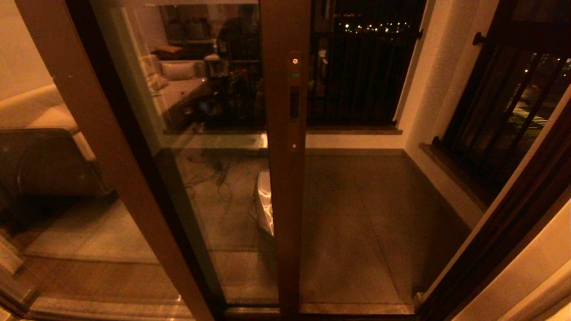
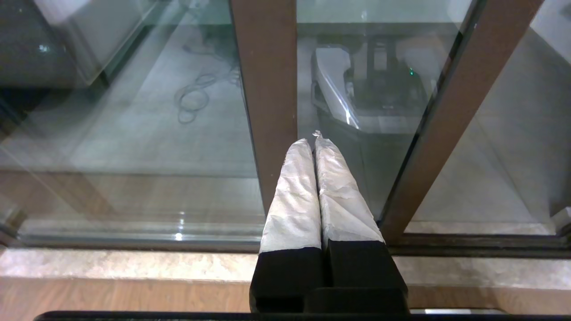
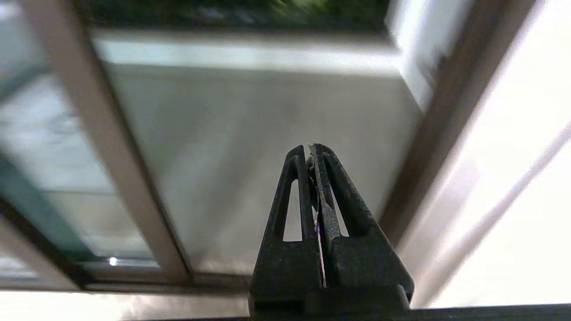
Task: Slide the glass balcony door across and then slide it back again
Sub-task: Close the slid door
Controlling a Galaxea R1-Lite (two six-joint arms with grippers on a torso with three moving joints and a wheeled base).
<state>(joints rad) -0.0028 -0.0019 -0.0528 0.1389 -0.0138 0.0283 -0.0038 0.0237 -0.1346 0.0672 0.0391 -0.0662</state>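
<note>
The glass balcony door (image 1: 200, 133) stands partway across the opening. Its dark brown stile (image 1: 285, 187) runs down the middle of the head view, with the narrow handle slot (image 1: 294, 103) at mid height. Neither gripper shows in the head view. My left gripper (image 2: 314, 140), with white-wrapped fingers, is shut on nothing low before the glass, between a plain stile (image 2: 265, 89) and the door's stile (image 2: 441, 120), touching neither. My right gripper (image 3: 312, 148), with black fingers, is shut and empty, pointing into the open gap right of the door's stile (image 3: 102, 156).
The fixed panel's lighter stile (image 1: 102, 133) slants at the left, with a sofa (image 1: 40, 151) reflected beside it. Right of the door lies the balcony floor (image 1: 357, 214), then the dark frame jamb (image 1: 499, 227) and a black-barred window (image 1: 504, 102). A stone threshold (image 2: 134, 265) runs along the bottom.
</note>
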